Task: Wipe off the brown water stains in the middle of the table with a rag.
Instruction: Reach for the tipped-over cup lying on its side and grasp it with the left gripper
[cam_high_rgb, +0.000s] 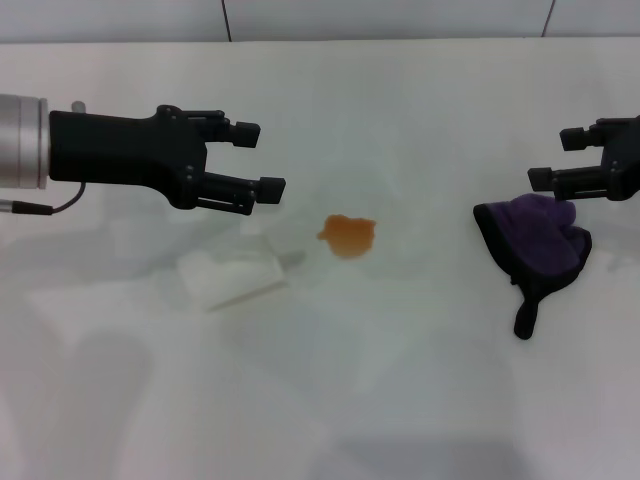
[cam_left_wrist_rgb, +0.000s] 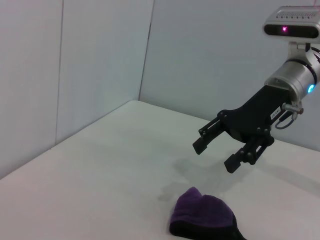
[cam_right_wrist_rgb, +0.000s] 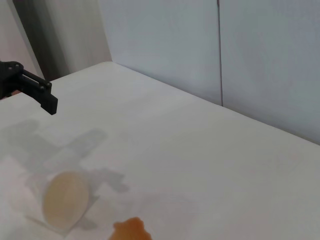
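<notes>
The brown water stain (cam_high_rgb: 348, 234) is a small orange-brown blotch in the middle of the white table (cam_high_rgb: 400, 390). It also shows in the right wrist view (cam_right_wrist_rgb: 131, 231). The rag (cam_high_rgb: 540, 240), dark purple with black edging and a short black tail, lies bunched at the right. My right gripper (cam_high_rgb: 552, 158) is open and hovers well above the rag without touching it. The left wrist view shows this gripper (cam_left_wrist_rgb: 215, 155) above the rag (cam_left_wrist_rgb: 202, 215). My left gripper (cam_high_rgb: 264, 158) is open and empty, held above the table to the left of the stain.
A white paper cup (cam_high_rgb: 235, 272) lies on its side left of the stain, below my left gripper. It also shows in the right wrist view (cam_right_wrist_rgb: 65, 200). A pale wall (cam_high_rgb: 400, 18) runs along the table's far edge.
</notes>
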